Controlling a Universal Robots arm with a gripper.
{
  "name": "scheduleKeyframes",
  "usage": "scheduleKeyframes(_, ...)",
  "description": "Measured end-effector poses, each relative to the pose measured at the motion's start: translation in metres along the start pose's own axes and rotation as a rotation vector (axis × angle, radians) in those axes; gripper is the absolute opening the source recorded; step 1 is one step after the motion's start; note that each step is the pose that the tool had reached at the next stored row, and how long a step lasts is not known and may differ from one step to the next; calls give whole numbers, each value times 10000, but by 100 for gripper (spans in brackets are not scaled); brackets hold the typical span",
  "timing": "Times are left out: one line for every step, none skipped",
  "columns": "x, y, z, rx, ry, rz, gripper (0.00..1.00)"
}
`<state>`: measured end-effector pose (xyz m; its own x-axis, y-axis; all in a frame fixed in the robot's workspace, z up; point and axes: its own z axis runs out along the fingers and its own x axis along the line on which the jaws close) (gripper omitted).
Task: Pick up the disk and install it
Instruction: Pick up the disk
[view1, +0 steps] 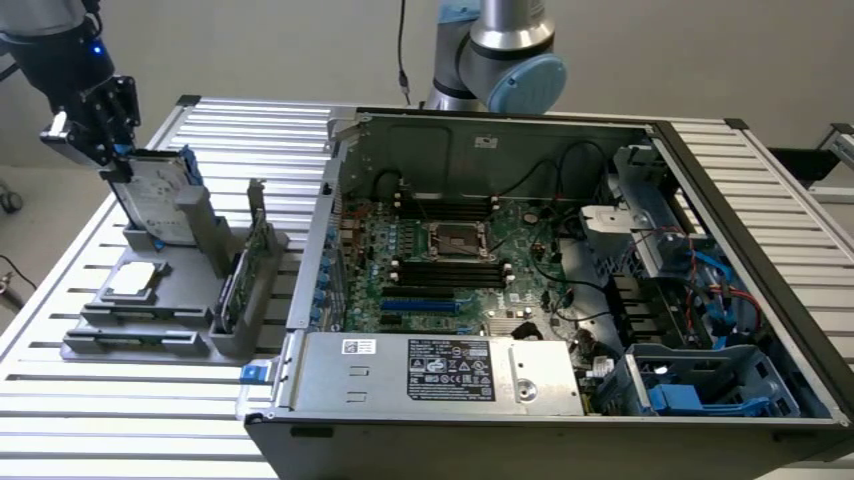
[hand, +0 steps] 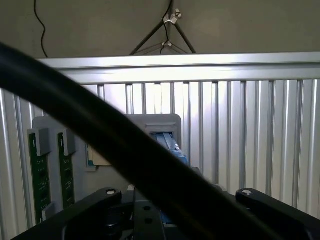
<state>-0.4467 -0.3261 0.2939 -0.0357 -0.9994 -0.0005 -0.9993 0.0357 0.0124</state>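
Note:
The disk (view1: 158, 198), a silver-grey drive with a white label and blue rails, stands tilted on edge in the grey holder (view1: 200, 335) at the exterior view's left. My gripper (view1: 118, 162) reaches down from the upper left onto the disk's top corner. It clamps the disk. In the wrist view the blue rail of the disk (hand: 171, 143) lies straight ahead of the gripper's black links, in front of the grey holder (hand: 165, 121).
A small silver processor chip lies flat in the holder, and a green card (view1: 238, 287) stands beside it. The open computer case (view1: 340, 215) fills the table's middle, with blue drive bays (view1: 701, 392) at its near right. A black cable (hand: 90, 127) crosses the wrist view.

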Motion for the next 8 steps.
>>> scheduleKeyframes(0,0,0,1,-4,0,36)
scheduleKeyframes(1,0,0,0,-6,0,33)
scheduleKeyframes(2,0,0,-1,-9,0,33)
scheduleKeyframes(4,0,0,0,-14,-1,33)
scheduleKeyframes(7,1,0,-1,-20,-1,33)
scheduleKeyframes(11,2,1,0,-28,-2,33)
scheduleKeyframes(16,4,0,-1,-37,-2,33)
scheduleKeyframes(22,8,0,-1,-47,-2,33)
